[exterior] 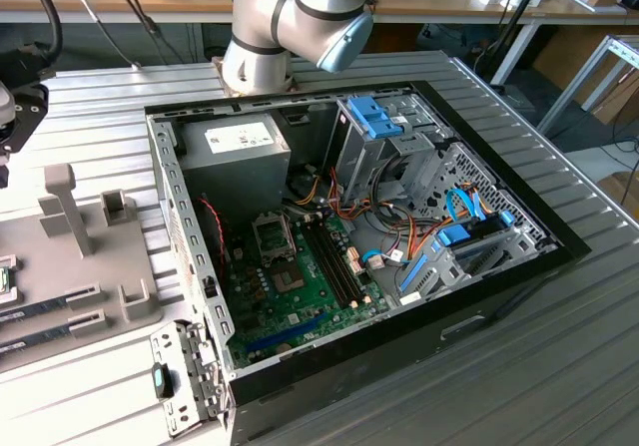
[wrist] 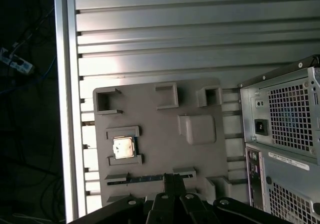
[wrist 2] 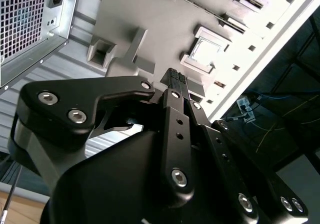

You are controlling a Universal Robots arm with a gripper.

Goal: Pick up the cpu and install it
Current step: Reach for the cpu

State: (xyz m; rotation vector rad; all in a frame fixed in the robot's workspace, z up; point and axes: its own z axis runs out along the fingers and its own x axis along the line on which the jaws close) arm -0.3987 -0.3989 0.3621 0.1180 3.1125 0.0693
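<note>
The job is at its first step, the reach for the chip, and nothing has been lifted. The cpu (wrist: 123, 147) lies flat, silver face up, in a small square nest (wrist: 123, 132) on the grey fixture plate (wrist: 160, 119). It sits toward the edge of the plate farthest from the computer case (wrist: 285, 124).

In the first wrist view the gripper (wrist: 174, 180) hangs above that same plate, over the long narrow slots (wrist: 145, 177) beside the nest rather than over the chip. It is near the cpu but clearly apart from it and touches nothing. Its two fingers (wrist: 169, 185) look drawn together, pad against pad, with nothing held between them, and the second wrist view shows the tips just as closed.

In the exterior view the plate rests on the slotted aluminium table (exterior: 499, 386), just beside the open case. Inside the case, well apart from the plate, the green motherboard (exterior: 300, 296) carries a metal-framed socket (exterior: 272, 231). It looks unfilled to me, though I can't be sure.

To my eye, taking the chip calls for the fingers to part wider than it. The gripper would also need to be centred over the nest and squared to the chip's edges. The cpu is thin and sits low between the nest's raised lips, so there is little edge to grip. I'd judge that a skewed pinch could tip or scrape it.
</note>
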